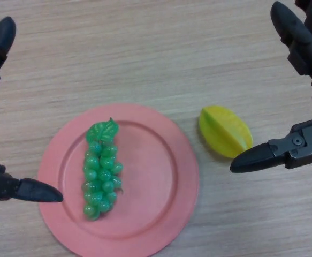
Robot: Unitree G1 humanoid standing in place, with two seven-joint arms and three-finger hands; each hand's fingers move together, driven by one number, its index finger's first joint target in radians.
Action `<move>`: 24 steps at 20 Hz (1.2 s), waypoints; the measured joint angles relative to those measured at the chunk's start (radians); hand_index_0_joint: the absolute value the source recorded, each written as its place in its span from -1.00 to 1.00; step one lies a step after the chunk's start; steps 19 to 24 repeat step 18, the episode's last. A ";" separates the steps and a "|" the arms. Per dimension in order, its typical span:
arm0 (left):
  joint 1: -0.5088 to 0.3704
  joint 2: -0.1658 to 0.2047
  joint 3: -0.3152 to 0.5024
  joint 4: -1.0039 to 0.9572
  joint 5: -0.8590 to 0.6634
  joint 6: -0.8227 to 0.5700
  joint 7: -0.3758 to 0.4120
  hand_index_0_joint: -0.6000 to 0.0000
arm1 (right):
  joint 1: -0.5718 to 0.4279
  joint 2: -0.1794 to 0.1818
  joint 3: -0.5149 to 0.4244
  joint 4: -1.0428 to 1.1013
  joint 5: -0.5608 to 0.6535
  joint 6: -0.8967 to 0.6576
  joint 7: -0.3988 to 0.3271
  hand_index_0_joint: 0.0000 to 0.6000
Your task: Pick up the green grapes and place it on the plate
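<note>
A bunch of green grapes (101,171) with a leaf at its top lies on the left half of a round pink plate (161,176). My left hand (16,188) shows at the left edge, one finger high up and the thumb reaching over the plate's left rim, open and holding nothing. On the right, my right hand (295,144) is open too, its thumb pointing left just beside a yellow fruit; its fingers rise near the top right corner. Neither hand touches the grapes.
A yellow starfruit (225,131) lies on the wooden table (145,53) just right of the plate, close to my right thumb.
</note>
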 measured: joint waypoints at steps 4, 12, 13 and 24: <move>-0.033 0.062 -0.001 0.035 -0.012 0.038 0.108 1.00 | -0.003 0.000 0.026 0.000 0.001 0.000 -0.044 -1.00; -0.044 0.101 0.011 -0.045 -0.136 0.181 0.192 1.00 | 0.012 -0.116 0.035 0.000 0.184 -0.023 -0.184 -1.00; -0.049 0.105 0.011 -0.048 -0.135 0.183 0.192 1.00 | 0.012 -0.126 0.037 0.000 0.201 -0.027 -0.191 -1.00; -0.055 0.106 0.011 -0.051 -0.056 0.183 0.155 1.00 | 0.022 -0.205 0.067 0.000 0.261 -0.094 -0.253 -1.00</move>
